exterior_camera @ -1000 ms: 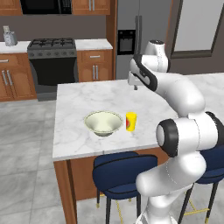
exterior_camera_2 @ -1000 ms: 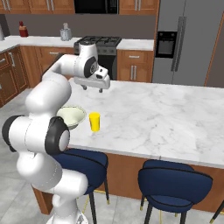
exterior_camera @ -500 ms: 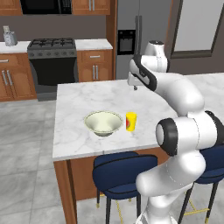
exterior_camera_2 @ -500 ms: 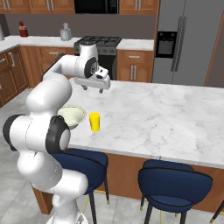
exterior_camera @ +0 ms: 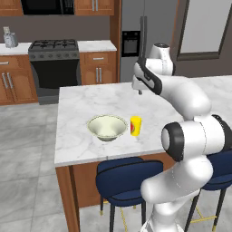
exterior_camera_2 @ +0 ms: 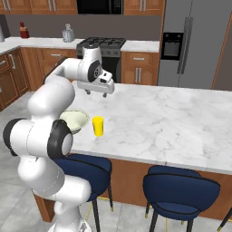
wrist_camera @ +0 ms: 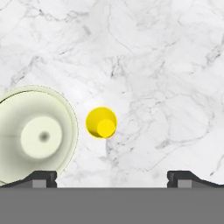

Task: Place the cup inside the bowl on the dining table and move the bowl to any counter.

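Note:
The small yellow cup (exterior_camera: 135,125) stands upright on the dining table (exterior_camera: 86,102), just right of the wide pale cream-green bowl (exterior_camera: 107,127); a narrow gap separates them. My gripper (exterior_camera: 139,91) hangs open above the table, farther back than the cup and pointing down, with nothing between its fingers. From the right base, the gripper (exterior_camera_2: 96,94) sits high behind the cup (exterior_camera_2: 98,126) and the bowl (exterior_camera_2: 74,120). Looking straight down in the hand view, the cup (wrist_camera: 101,123) is left of centre, the bowl (wrist_camera: 37,135) is at the left edge, and the fingertips (wrist_camera: 43,177) stand far apart.
Dark blue stools (exterior_camera: 127,179) are tucked under the table's near edge. A counter (exterior_camera: 96,45) with a black stove (exterior_camera: 53,63) runs along the back wall, beside a steel fridge (exterior_camera_2: 190,43). The marble right of the cup (exterior_camera_2: 181,118) is bare.

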